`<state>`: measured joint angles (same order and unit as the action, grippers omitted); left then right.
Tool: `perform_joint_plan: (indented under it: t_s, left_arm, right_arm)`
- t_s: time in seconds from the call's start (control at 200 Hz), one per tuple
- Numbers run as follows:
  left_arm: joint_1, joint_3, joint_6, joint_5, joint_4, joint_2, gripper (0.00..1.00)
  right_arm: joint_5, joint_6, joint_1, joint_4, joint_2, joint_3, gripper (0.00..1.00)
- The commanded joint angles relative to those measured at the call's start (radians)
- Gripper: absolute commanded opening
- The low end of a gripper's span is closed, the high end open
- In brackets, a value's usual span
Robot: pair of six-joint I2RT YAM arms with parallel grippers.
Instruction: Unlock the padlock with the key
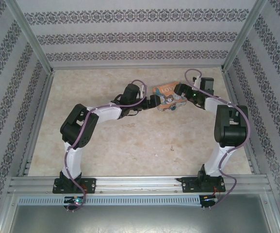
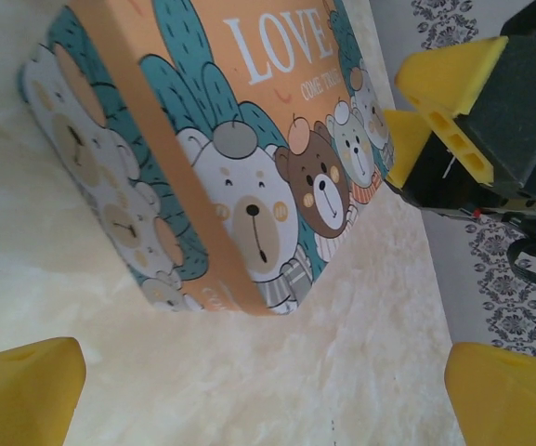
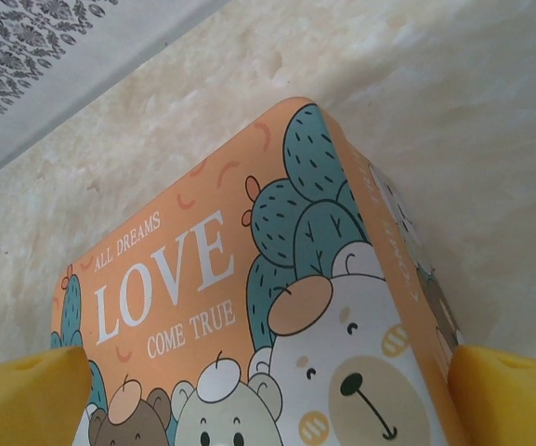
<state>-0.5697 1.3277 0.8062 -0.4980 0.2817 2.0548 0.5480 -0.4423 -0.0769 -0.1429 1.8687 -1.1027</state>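
Observation:
An orange "LOVE" tin with cartoon bears lies on the table toward the back, between my two grippers. My left gripper is at its left end and is open. In the left wrist view its yellow fingertips stand wide apart over bare table, with the tin just ahead of them. My right gripper is at the tin's right end, also open. Its wrist view has the tin's lid lying between the wide-spread fingertips; I cannot tell if they touch it. The key is out of view.
The beige marbled table is boxed in by patterned walls and metal frame posts on three sides. My right gripper also appears in the left wrist view, close to the tin's far end. Both arm bases sit at the near rail.

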Motion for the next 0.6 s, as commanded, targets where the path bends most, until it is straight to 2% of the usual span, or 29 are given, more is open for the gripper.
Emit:
perform_joint_plan:
  t_s: [0.0, 0.45, 0.595]
  left_arm:
    - [-0.014, 0.064, 0.035, -0.030, -0.022, 0.043, 1.00]
    - [-0.027, 0.200, 0.049, -0.058, -0.062, 0.154, 1.00]
    - [-0.027, 0.207, 0.033, -0.058, -0.072, 0.152, 1.00]
  right_arm:
    - [0.048, 0.033, -0.012, 0.031, 0.022, -0.051, 0.98]
    - [0.145, 0.052, -0.008, 0.078, 0.053, -0.090, 0.98]
    - [0.189, 0.044, 0.005, 0.082, 0.036, -0.066, 0.94]
